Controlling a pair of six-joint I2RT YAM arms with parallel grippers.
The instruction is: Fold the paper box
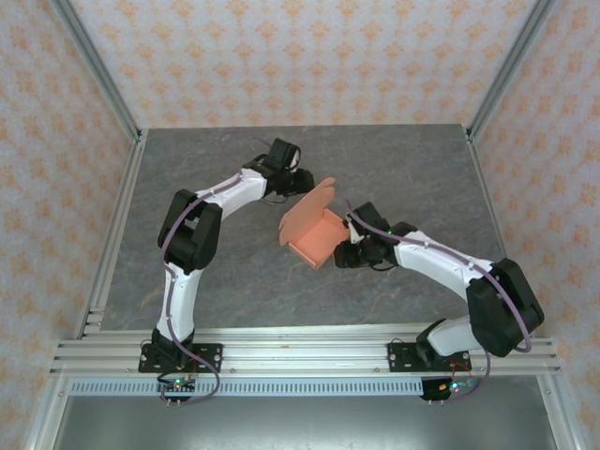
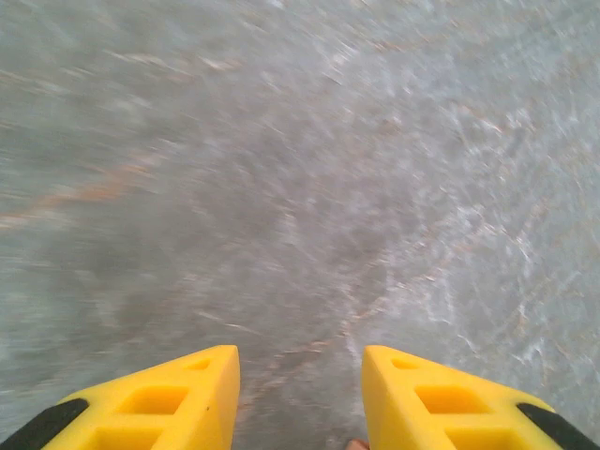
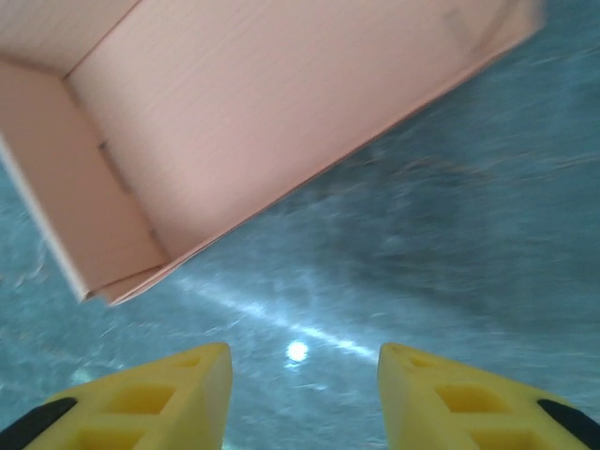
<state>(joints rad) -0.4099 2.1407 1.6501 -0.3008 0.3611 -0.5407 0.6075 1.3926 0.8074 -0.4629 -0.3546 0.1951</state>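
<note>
From above, the paper box [image 1: 314, 232] sits mid-table [image 1: 206, 178], walls up, lid flap raised; closing it probably wants one arm steadying the tray while the other presses the flap down along its crease; the left gripper [image 1: 295, 178] hangs just behind the flap, elbow folded high; the right gripper [image 1: 349, 246] reaches low beside the box's right wall; left wrist: jaws spread over bare table; right wrist: jaws spread, empty, the box [image 3: 234, 122] just ahead.
</note>
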